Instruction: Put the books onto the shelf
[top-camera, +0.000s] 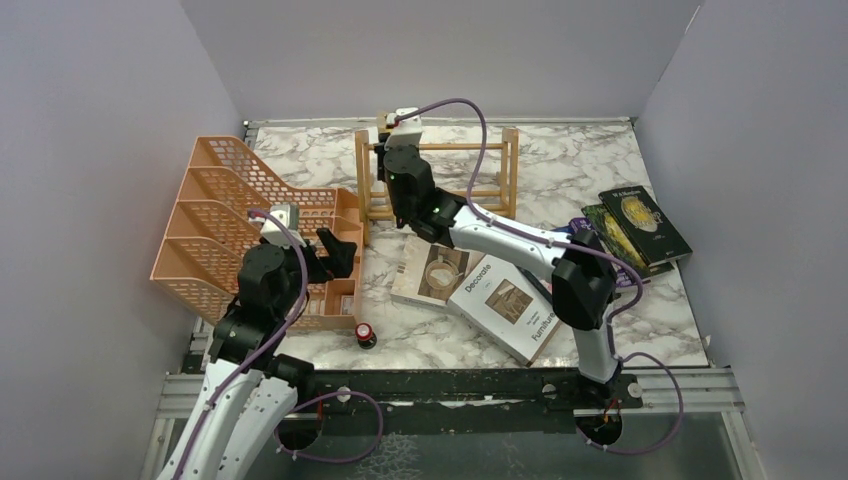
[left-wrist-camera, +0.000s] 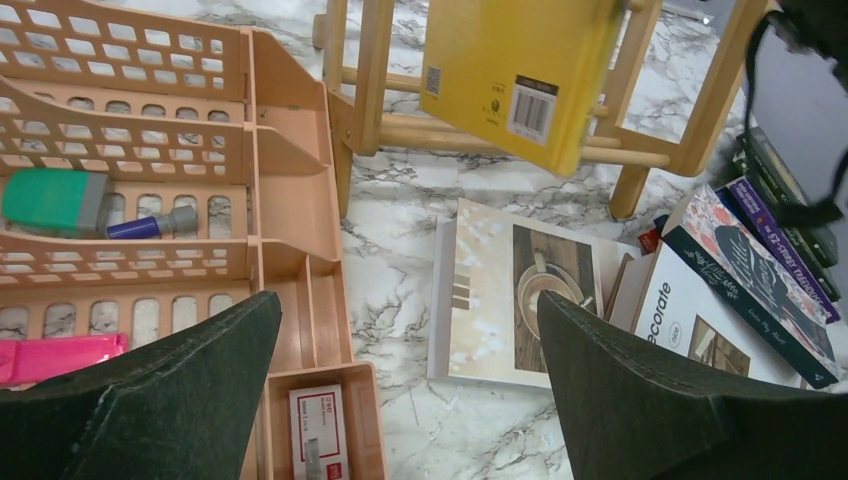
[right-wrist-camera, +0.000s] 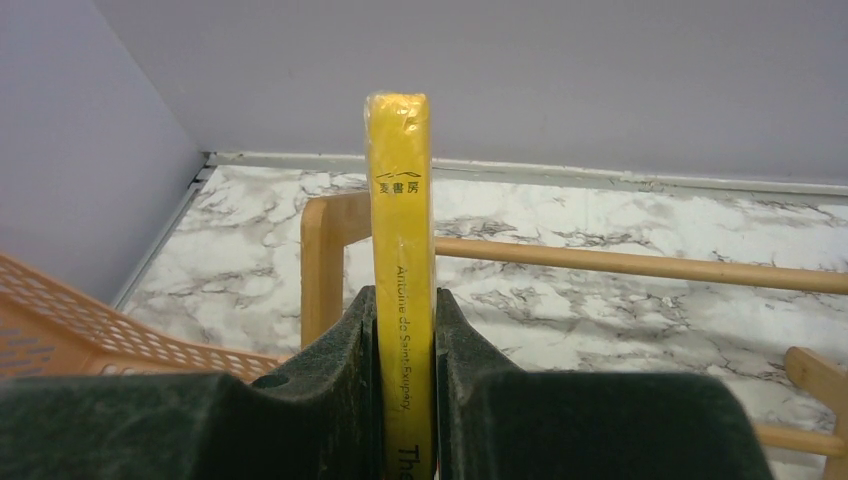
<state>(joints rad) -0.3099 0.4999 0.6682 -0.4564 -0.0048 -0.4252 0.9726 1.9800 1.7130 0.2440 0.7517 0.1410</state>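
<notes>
Our right claw (right-wrist-camera: 402, 305) is closed tight on the thin yellow book (right-wrist-camera: 400, 180). The book stands on edge between the two fingers, with its spine facing back at us and its top well beyond the fingertips. Just past the claw and slightly to its left rises one end frame of the shelf (right-wrist-camera: 322, 260), and a rail runs off to the claw's right. From our left wrist we see the book hanging tilted in front of the shelf's lower rails. We cannot tell whether it touches them.

Our left claw (left-wrist-camera: 405, 300) is spread fully wide and holds nothing. Below it and to its left is the orange tray (left-wrist-camera: 290, 200). Below it and to its right the white cup-cover book (left-wrist-camera: 500, 290) lies flat on the marble surface (left-wrist-camera: 400, 230). Further right is the "Decorate" book (left-wrist-camera: 680, 320), with a dark floral book (left-wrist-camera: 745, 265) leaning on it and a purple book (left-wrist-camera: 785, 240) just beyond. The dark green books (top-camera: 640, 220) lie well to the right of our right claw.
</notes>
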